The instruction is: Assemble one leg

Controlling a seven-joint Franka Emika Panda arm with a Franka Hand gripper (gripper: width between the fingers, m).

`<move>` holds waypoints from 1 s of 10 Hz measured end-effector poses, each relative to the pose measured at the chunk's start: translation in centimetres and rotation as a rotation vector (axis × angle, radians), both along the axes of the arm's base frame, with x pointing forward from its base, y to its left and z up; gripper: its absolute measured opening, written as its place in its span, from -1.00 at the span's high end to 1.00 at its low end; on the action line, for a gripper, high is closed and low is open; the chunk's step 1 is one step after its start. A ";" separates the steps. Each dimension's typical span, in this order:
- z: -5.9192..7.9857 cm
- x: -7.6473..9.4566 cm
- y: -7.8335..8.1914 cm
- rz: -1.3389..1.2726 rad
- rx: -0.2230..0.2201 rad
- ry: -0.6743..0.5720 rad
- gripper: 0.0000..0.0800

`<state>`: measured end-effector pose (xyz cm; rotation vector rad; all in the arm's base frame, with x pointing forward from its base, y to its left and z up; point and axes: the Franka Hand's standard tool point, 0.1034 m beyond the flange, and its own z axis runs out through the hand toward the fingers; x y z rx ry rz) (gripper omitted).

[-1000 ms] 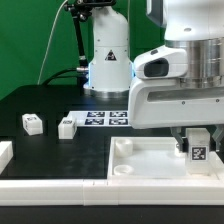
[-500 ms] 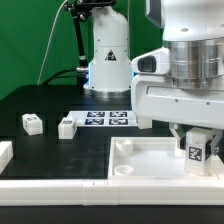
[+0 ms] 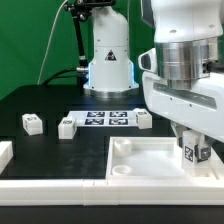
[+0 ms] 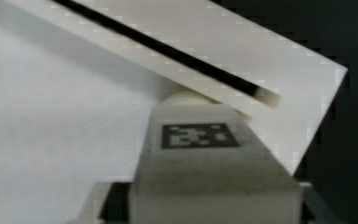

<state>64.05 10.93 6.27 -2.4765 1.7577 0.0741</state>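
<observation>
Holding a leg (image 3: 193,152) between its fingers, the gripper (image 3: 192,150) hangs over the large white panel (image 3: 140,160) at the exterior view's right; the leg's tag faces the camera, slightly tilted; its lower end sits near the panel's raised rim, contact with the panel not resolvable from here; wrist view shows the same leg (image 4: 201,160) clamped, tag (image 4: 199,136) facing up toward the lens, grey finger pads (image 4: 108,200) pressed on both sides; beyond it the panel's rim (image 4: 194,50) runs diagonally with a dark slot along it; arm housing (image 3: 185,70) blocks most of the table behind and sits to the right of the marker board (image 3: 105,119); three loose legs lie on the black table (image 3: 60,160): one (image 3: 33,124) at the exterior view's left, one (image 3: 67,127) just beside the marker board's left end, one (image 3: 144,120) at the board's right end, partly covered by the arm; a white piece (image 3: 5,155) sits at the left edge, cropped; a long white strip (image 3: 60,187) runs along the front.
</observation>
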 end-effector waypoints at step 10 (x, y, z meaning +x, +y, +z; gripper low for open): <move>-0.1 -0.2 0.7 0.718 -0.020 -0.077 -0.62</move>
